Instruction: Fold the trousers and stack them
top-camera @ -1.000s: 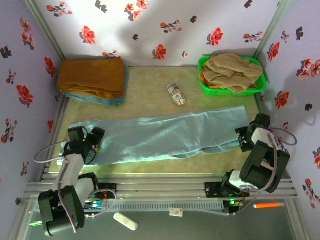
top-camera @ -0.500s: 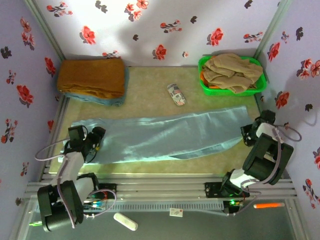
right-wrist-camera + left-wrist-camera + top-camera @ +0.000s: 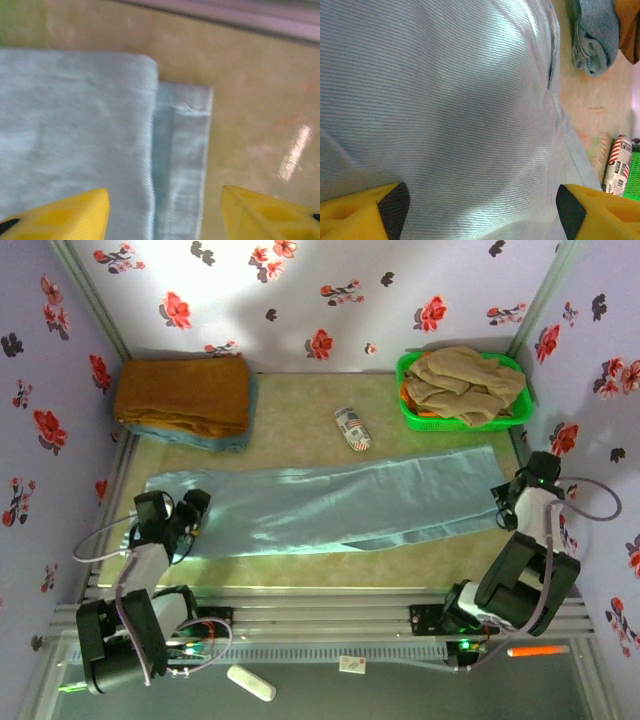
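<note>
Trousers (image 3: 330, 505) lie flat and lengthwise across the pale green table (image 3: 300, 410), boxed in by walls of flowered wallpaper (image 3: 300, 290). The left gripper (image 3: 480, 200) hangs over their left end with its fingers apart. The right gripper (image 3: 165, 205), also spread, is over the hems.

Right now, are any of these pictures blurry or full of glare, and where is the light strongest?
Top external: sharp, with a bright patch on the back wall. Left wrist: crisp close-up weave of the trousers, a sheen up top and a soft shadow mid-frame. Right wrist: soft and blurred, with a streak of glare on the table.
</note>
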Controlling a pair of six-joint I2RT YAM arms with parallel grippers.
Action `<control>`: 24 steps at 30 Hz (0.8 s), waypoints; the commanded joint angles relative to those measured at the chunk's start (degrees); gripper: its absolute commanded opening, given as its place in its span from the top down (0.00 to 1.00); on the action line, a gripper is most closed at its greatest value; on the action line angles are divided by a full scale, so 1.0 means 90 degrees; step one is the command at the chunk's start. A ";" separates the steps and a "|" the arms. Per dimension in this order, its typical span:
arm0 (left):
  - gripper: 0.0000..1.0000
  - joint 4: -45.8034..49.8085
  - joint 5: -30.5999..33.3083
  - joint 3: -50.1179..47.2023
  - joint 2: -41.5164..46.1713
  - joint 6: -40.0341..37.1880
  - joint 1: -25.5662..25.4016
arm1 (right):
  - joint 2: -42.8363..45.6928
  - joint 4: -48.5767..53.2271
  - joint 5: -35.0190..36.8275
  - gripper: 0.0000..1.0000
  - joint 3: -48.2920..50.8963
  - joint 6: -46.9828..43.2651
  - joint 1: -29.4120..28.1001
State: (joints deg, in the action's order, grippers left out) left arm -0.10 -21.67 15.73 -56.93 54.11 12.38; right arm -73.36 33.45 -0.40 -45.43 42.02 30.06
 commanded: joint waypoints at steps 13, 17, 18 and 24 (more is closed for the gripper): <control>0.16 0.1798 0.0284 0.0122 0.0975 -0.0502 0.0210 | -0.0131 -0.0614 -0.0740 0.45 0.0433 0.0453 -0.0321; 0.17 0.1777 0.0245 0.0127 0.0852 -0.0508 0.0216 | -0.0727 -0.0878 -0.0717 0.54 0.0239 0.0462 -0.0310; 0.17 0.1778 0.0242 0.0118 0.0830 -0.0504 0.0216 | -0.0849 -0.0935 -0.0712 0.57 0.0201 0.0476 -0.0303; 0.17 0.1847 0.0241 0.0210 0.0892 -0.0518 0.0236 | -0.1395 -0.1107 -0.0547 0.73 -0.0105 0.0482 -0.0267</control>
State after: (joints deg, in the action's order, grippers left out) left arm 12.93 -19.57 15.75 -49.04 50.74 13.89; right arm -84.84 25.32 -6.52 -43.97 45.78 27.38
